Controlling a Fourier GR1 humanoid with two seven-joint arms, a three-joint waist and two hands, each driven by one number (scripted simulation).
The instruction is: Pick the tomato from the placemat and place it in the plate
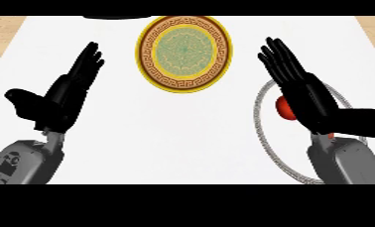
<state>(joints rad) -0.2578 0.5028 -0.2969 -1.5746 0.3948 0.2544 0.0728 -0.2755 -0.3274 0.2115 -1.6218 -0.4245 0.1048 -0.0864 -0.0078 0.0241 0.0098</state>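
Note:
A red tomato (283,108) lies on a white round placemat with a grey braided rim (261,122) at the right; my right hand (304,89) covers most of the tomato and part of the mat. That hand is open, fingers straight and pointing away, hovering over the tomato's right side. An ornate plate (184,53) with a yellow rim, brown band and green centre sits at the top middle, with nothing on it. My left hand (62,97) is open at the left, fingers up, resting well away from plate and tomato.
The white counter (168,137) stretches across the view, with wooden floor strips at the far left (9,30) and far right corners. A dark object (117,17) shows at the counter's back edge, left of the plate.

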